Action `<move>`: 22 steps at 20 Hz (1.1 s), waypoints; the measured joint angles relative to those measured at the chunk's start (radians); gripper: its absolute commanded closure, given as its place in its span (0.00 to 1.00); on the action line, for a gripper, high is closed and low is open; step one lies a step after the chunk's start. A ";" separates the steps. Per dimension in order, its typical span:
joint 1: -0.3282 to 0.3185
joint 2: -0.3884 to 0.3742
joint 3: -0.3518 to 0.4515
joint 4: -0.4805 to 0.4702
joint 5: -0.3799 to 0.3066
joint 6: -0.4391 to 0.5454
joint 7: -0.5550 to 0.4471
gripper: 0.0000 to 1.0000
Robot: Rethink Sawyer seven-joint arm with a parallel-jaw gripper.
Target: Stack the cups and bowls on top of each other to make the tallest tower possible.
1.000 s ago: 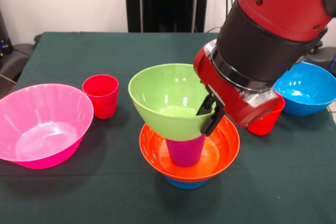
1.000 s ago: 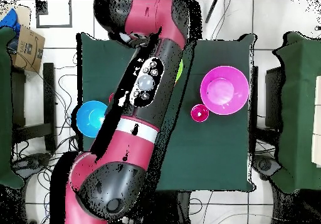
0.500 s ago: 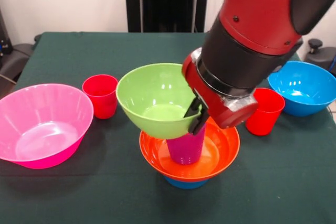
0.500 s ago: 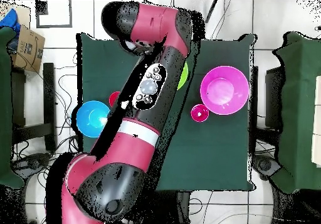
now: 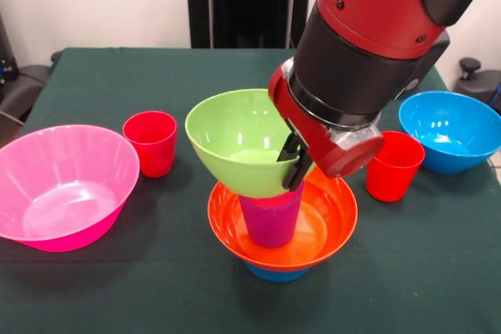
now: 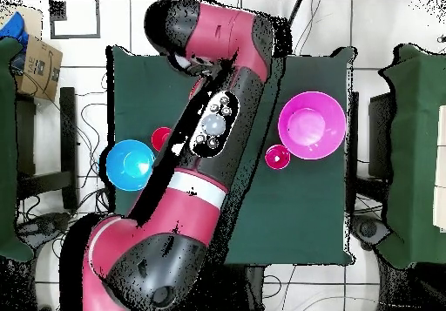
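My gripper (image 5: 293,163) is shut on the right rim of the lime green bowl (image 5: 235,140), one finger inside and one outside. The bowl tilts slightly, and its base rests at the mouth of the purple cup (image 5: 270,218). That cup stands upright in the orange bowl (image 5: 329,217), which sits on a small blue bowl (image 5: 274,274); together they form the tower at the table's front centre. One red cup (image 5: 150,141) stands left of the tower and another red cup (image 5: 394,166) right of it. In the overhead view my arm (image 6: 213,133) hides the tower and gripper.
A large pink bowl (image 5: 63,185) (image 6: 311,125) sits at the front view's left, close to the left red cup (image 6: 277,157). A large blue bowl (image 5: 452,131) (image 6: 128,164) sits at the right, behind the other red cup (image 6: 161,138). The green table (image 5: 102,76) extends behind.
The gripper has carried the green bowl slightly left, and it still sits tilted over the purple cup. Everything else kept its place.
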 measured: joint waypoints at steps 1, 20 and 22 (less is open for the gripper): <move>0.000 -0.004 0.003 0.000 0.000 0.000 0.000 1.00; 0.000 -0.027 0.062 0.020 -0.049 0.000 0.000 1.00; 0.001 -0.032 0.072 0.034 -0.060 0.000 0.000 1.00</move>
